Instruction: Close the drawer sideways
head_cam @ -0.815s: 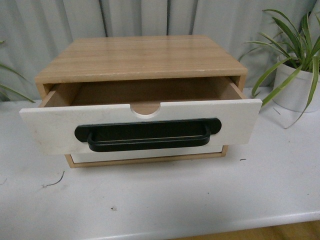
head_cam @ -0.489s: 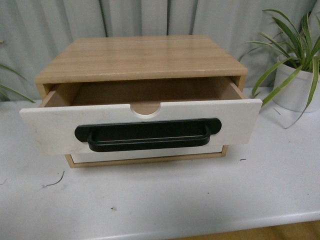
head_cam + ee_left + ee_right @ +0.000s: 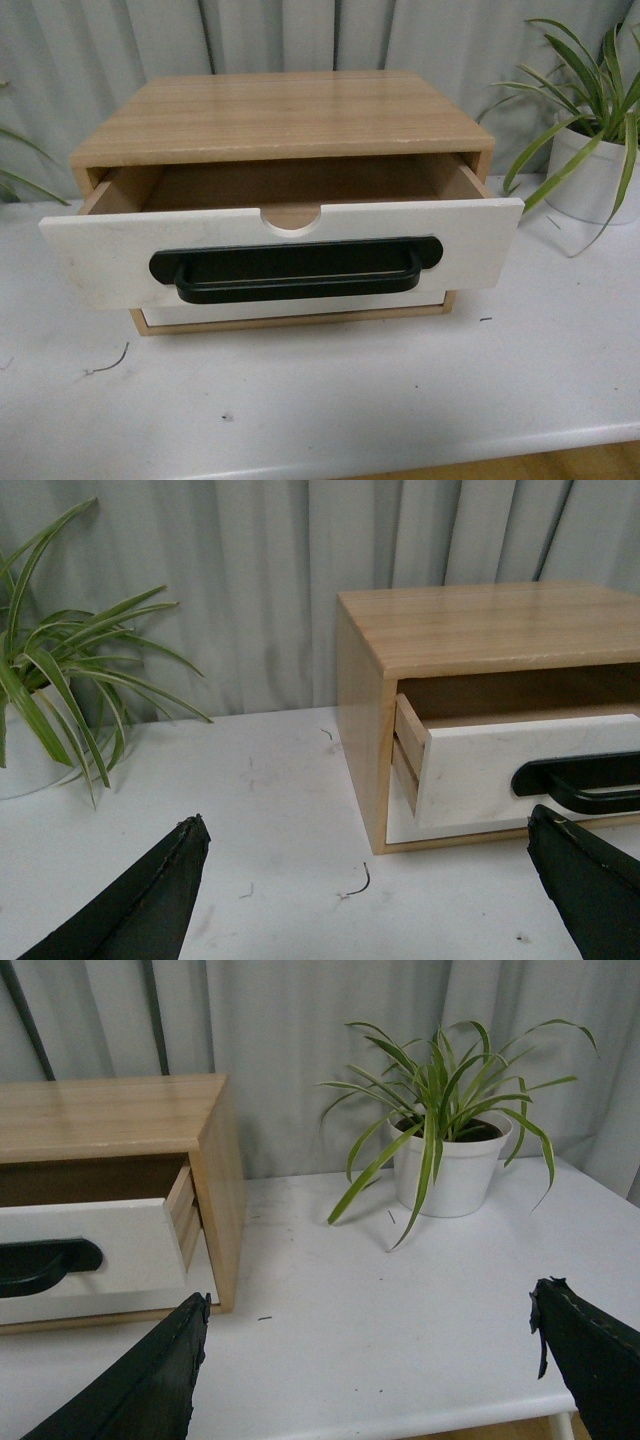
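White desk [image 3: 400, 400], grey curtain [image 3: 300, 35] behind, drawer [image 3: 100, 255] pulled out of wooden cabinet [image 3: 280, 115], left fingers [image 3: 140, 905] and right fingers [image 3: 150, 1385] spread wide, empty.

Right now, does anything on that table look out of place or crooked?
The drawer stands pulled out of its wooden cabinet rather than shut. A thin curled scrap lies loose on the table.

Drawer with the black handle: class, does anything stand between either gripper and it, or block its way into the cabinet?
Nothing visible does. The drawer sticks out of the wooden cabinet; what shows of its inside holds nothing. The left gripper and right gripper, both open, face it with only table between.
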### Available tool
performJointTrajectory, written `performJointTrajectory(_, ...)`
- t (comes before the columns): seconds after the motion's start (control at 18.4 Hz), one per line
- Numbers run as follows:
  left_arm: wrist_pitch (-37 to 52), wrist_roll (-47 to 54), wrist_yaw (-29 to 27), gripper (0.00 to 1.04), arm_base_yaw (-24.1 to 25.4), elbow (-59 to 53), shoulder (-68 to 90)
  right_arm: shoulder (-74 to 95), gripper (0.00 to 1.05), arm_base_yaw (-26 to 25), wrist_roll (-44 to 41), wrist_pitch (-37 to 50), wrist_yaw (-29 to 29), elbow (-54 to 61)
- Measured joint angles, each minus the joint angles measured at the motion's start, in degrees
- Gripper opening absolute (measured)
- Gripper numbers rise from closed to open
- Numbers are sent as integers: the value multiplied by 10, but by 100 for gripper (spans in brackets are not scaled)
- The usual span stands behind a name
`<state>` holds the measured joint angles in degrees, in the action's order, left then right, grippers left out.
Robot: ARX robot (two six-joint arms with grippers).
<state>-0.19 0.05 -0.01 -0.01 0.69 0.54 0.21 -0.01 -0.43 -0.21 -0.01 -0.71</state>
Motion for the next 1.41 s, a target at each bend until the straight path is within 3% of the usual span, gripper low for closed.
performJointTrajectory(0.76,-2,-2,5,98,1,0,0,1,98,1,3,-6,5,-1)
performJointTrajectory(0.82,-16,-15,48,98,3,0,8,55,98,60,64,-75,113,-30)
performJointTrajectory(0.87,-11,-6,53,98,-43,2,35,136,98,114,116,-73,173,-63)
performJointTrajectory(0.92,10,35,45,98,-99,3,74,197,98,137,119,-58,172,-97)
performJointTrajectory(1.03,71,162,45,98,-181,4,170,318,98,193,32,-56,160,-144)
performJointTrajectory(1.14,150,307,45,98,-227,4,287,421,98,238,-105,-53,155,-150)
performJointTrajectory(1.25,286,436,38,98,-248,9,442,517,98,279,-238,23,156,-167)
performJointTrajectory(1.41,423,488,33,98,-267,46,603,637,98,297,-324,147,150,-200)
